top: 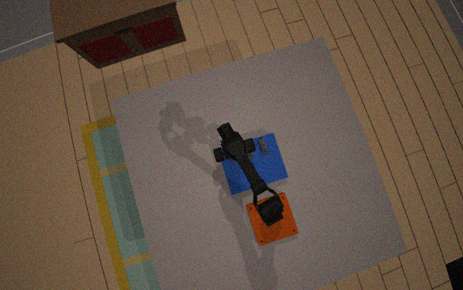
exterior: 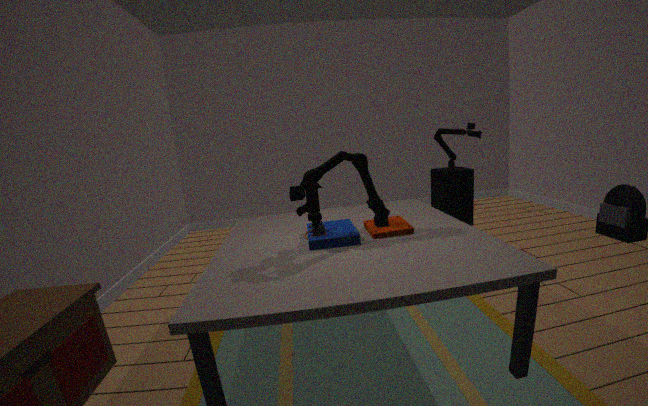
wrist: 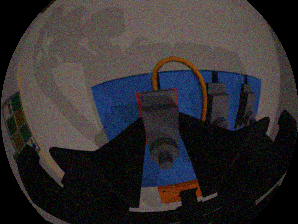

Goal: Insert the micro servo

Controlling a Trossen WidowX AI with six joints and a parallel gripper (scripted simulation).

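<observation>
My gripper [wrist: 160,119] [exterior: 316,227] is shut on the grey micro servo [wrist: 160,125], gripped between the two dark fingers. The servo's orange cable [wrist: 174,63] loops up and over behind it. The gripper is low over the near left part of the blue robot deck [top: 271,168] [exterior: 342,232] [wrist: 120,96]. A red-marked edge [wrist: 139,99] shows on the deck just beside the servo. In the top view the arm's wrist [top: 234,146] hides the servo and the pocket. Two more grey servos [wrist: 217,99] [top: 263,146] sit mounted in the deck to the right.
The arm stands on an orange base plate [top: 282,232] [exterior: 397,227] next to the deck. Both rest on a grey table [top: 321,107] [exterior: 375,280]. A second arm on a black pedestal [exterior: 452,192] stands behind the table. A brown cabinet [top: 118,28] is on the floor.
</observation>
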